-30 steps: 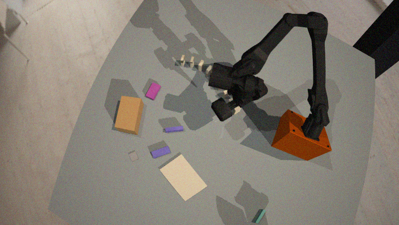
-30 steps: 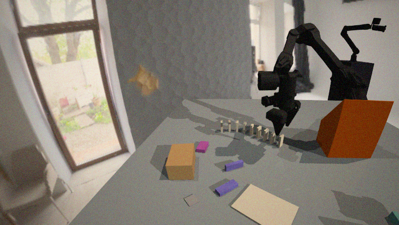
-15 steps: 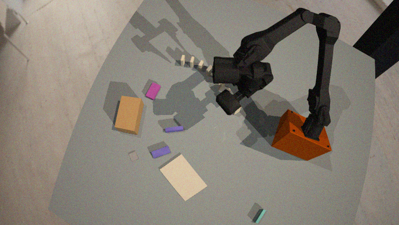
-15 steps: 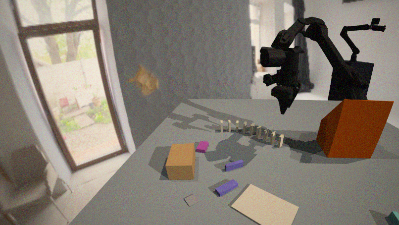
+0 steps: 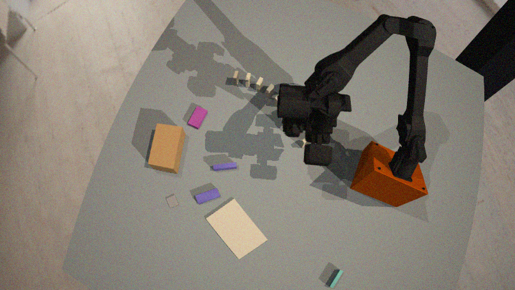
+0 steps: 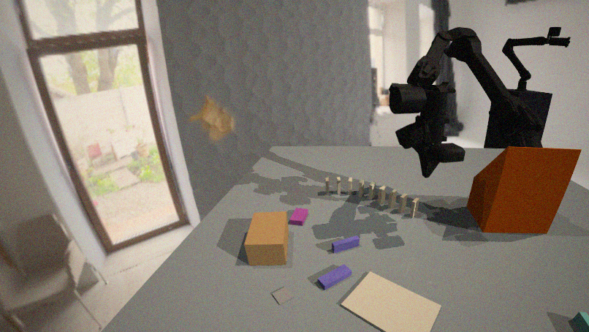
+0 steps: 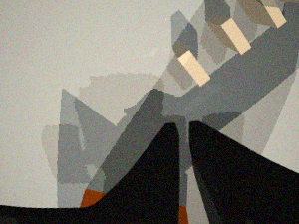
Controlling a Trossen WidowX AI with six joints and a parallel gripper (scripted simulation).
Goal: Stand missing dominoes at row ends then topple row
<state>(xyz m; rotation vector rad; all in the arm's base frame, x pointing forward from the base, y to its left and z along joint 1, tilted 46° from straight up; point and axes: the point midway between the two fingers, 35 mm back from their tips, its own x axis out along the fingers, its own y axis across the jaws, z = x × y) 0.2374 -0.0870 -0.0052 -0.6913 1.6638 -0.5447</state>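
A row of several small cream dominoes [image 6: 370,191] stands upright on the grey table [image 6: 473,268] [image 5: 324,234], running diagonally. In the top view only its far dominoes [image 5: 253,80] show; the arm hides the others. The near end domino [image 6: 414,207] [image 7: 194,68] stands beside the orange box. My gripper [image 6: 426,172] [image 5: 317,154] [image 7: 181,131] is shut and empty. It hangs well above the table, over and a little beyond the near end of the row, touching no domino. In the wrist view the row [image 7: 235,35] runs away to the upper right.
The arm's orange base box [image 5: 389,179] [image 6: 519,189] stands just right of the row's near end. A tan box [image 5: 166,147] [image 6: 267,237], a magenta block [image 5: 197,117], two purple blocks [image 5: 223,165] [image 5: 207,195], a cream sheet [image 5: 236,227], a grey tile [image 5: 172,200] and a teal block [image 5: 335,278] lie nearer the front.
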